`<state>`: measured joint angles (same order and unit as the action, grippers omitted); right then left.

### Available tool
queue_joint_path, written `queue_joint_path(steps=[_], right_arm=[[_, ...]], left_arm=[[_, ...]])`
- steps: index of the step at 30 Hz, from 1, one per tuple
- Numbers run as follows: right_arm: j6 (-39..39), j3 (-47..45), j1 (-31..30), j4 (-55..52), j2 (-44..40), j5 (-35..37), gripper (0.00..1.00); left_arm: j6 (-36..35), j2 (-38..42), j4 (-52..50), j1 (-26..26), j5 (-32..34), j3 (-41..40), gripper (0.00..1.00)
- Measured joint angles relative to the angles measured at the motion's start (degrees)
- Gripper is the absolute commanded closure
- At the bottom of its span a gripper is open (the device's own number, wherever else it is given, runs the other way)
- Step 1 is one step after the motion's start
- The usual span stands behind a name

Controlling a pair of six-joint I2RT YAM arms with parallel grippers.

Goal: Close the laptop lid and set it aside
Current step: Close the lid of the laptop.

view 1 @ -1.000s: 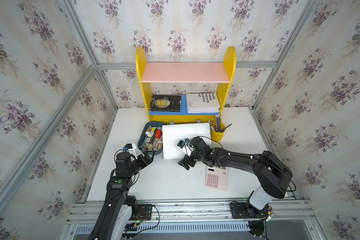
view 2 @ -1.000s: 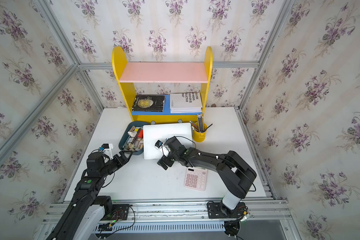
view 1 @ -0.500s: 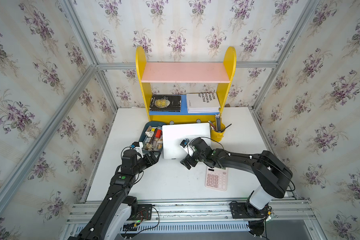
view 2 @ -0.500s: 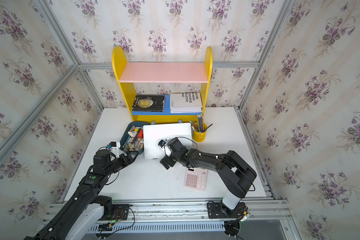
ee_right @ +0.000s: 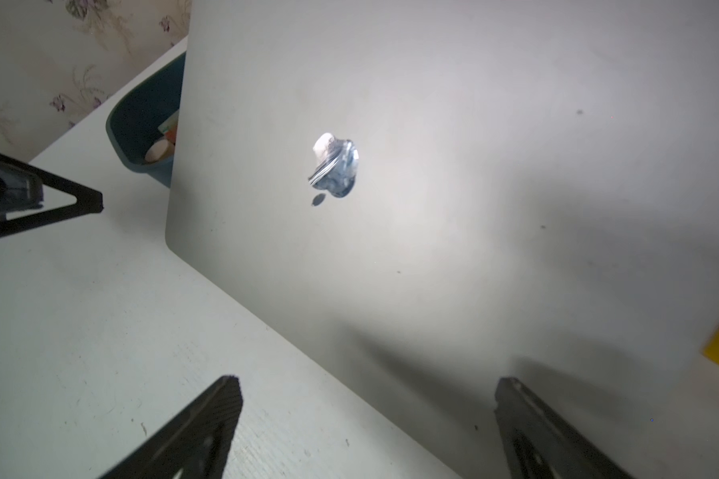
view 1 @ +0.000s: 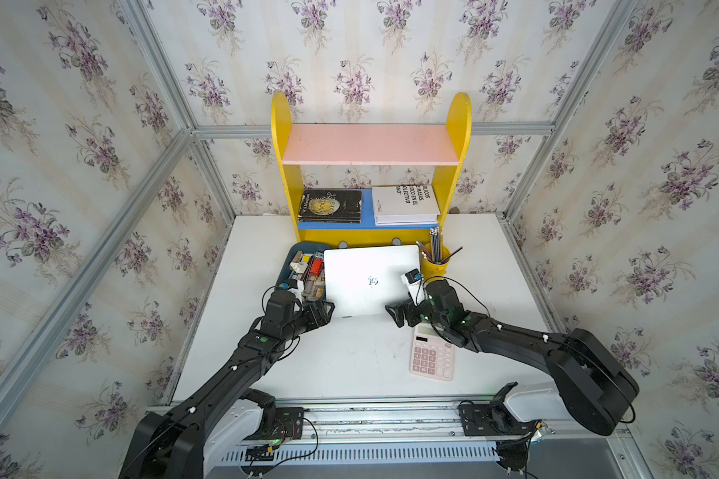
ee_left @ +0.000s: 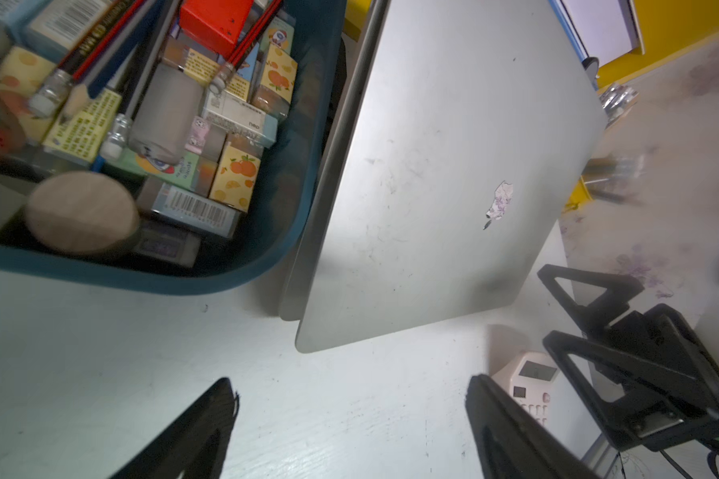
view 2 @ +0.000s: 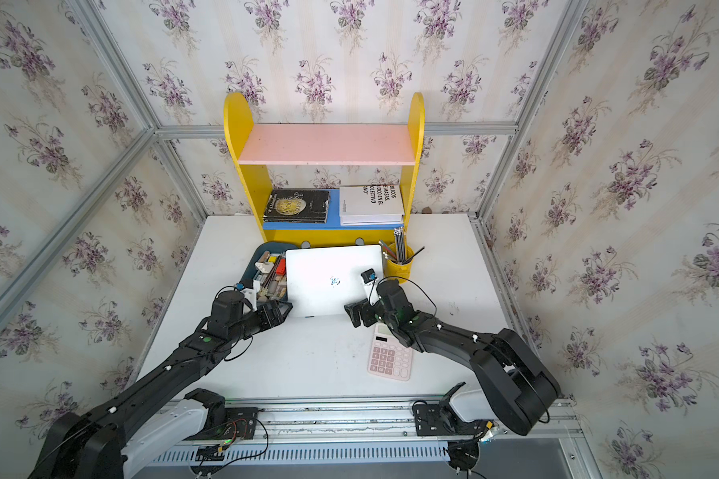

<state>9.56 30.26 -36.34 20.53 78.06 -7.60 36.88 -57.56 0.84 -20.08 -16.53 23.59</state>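
White table [view 1: 349, 365]: laptop lid [view 1: 372, 280] looks down; your left gripper [view 1: 328, 311] and right gripper [view 1: 393, 316], both spread and empty, flank its near corners, likely to shift it.

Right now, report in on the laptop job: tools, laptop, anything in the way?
Left tool open, right tool open, both empty. Laptop lid looks down. Blue tray and pencil cup close either side.

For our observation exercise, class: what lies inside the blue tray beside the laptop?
Inside the blue tray: pencils, a red box, small printed boxes with orange fruit pictures, and a round tan block. The pile covers the tray's floor, so anything beneath is hidden.
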Motion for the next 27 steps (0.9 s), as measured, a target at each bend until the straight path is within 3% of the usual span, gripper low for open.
queue_joint_path(steps=[11, 16, 27], right_arm=[[12.2, -8.44, 11.43, 12.22, -4.24, -1.25, 0.0], [16.63, -11.02, 15.28, 17.79, -1.09, -2.8, 0.0], [22.16, -11.69, 17.03, 30.8, 9.57, -9.31, 0.0]], left_arm=[[-1.7, -10.82, 6.99, -2.56, 4.39, 1.27, 0.1], [-2.29, -14.93, 10.73, -2.93, 5.31, 1.75, 0.1], [-2.29, -22.6, 15.34, -3.08, 6.19, 2.97, 0.11]])
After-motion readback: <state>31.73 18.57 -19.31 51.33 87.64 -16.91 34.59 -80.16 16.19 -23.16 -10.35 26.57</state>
